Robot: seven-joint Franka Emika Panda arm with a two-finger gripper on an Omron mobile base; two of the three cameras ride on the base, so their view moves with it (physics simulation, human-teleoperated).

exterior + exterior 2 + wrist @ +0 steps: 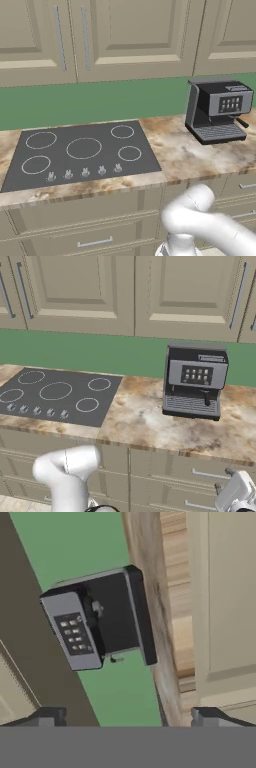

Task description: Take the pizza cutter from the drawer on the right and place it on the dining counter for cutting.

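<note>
Drawer fronts (95, 235), beige-tan with slim silver handles, run in a row under the table (187, 157) in the left base view, and all are shut. The table has a tan marbled stone top. A black cooktop (80, 152) with five ring burners and a row of knobs is set into its left part. A grey and black coffee machine (219, 110) stands at its right end against the green wall (100, 102). Beige upper cabinets (135, 35) hang above. The white arm (205, 220) bends low at the lower right, in front of the drawer fronts.

From the right base view, the cooktop (55, 396) lies to the left and the coffee machine (195, 381) right of centre, well apart on the table (137, 423). Shut drawer fronts (200, 476) sit under the machine. The arm (67, 471) rises at the lower left.

The hand view is rolled sideways. The coffee machine (95, 622) appears tipped over, with the green wall (75, 542) behind it and the table's edge (150, 612) running up beside it. A beige cabinet front (230, 602) lies to the right. The two dark finger tips (50, 717) stand far apart, so the jaws are wide with nothing between them. Where the pizza cutter lies cannot be told.
</note>
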